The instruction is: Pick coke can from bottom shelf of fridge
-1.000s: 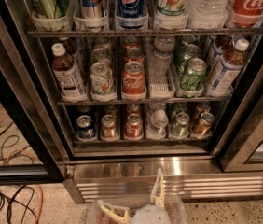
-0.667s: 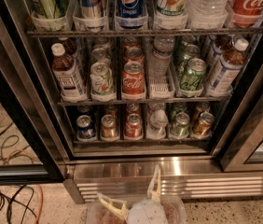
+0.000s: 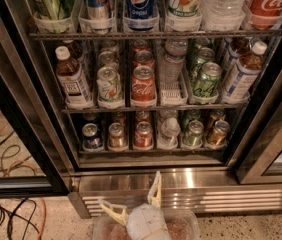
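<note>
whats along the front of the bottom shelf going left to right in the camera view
blue can → left gold can → coke can → clear bottle → green can → right gold can. The gripper sits open below the bottom shelf.

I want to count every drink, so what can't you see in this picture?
Camera view:
- Bottom shelf: the cans behind the front row are hidden by the coke can and its neighbours.
- Top-row drinks: cut off by the top edge.
- Claw, open, low in front of the fridge: its arm is cut off by the bottom edge.
</note>
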`<state>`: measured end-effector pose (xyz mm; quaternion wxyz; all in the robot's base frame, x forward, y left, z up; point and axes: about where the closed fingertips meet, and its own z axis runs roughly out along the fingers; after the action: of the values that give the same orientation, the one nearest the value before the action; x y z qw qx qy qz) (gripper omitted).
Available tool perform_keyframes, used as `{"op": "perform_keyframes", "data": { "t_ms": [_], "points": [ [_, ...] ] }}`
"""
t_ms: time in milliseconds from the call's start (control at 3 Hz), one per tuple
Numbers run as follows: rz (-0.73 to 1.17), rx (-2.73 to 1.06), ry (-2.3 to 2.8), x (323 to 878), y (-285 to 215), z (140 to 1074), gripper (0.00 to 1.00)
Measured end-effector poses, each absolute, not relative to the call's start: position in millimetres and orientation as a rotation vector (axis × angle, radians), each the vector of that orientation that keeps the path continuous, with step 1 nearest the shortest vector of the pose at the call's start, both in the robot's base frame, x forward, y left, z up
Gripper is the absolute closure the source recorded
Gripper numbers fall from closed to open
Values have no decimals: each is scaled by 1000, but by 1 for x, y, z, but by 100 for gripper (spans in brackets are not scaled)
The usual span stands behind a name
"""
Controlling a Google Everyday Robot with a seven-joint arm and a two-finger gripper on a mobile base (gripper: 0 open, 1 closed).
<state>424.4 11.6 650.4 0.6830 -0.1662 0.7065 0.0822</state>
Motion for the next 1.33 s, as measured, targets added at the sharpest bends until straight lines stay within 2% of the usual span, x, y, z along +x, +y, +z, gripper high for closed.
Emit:
{"op": "perform_keyframes", "data": {
  "t_ms": [667,1000,1333],
  "points": [
    [169,-257,1542,463,3,628,0],
    [77,-141,1442,491,-16,636,0],
    [93,-139,1473,492,-12,627,0]
  ]
}}
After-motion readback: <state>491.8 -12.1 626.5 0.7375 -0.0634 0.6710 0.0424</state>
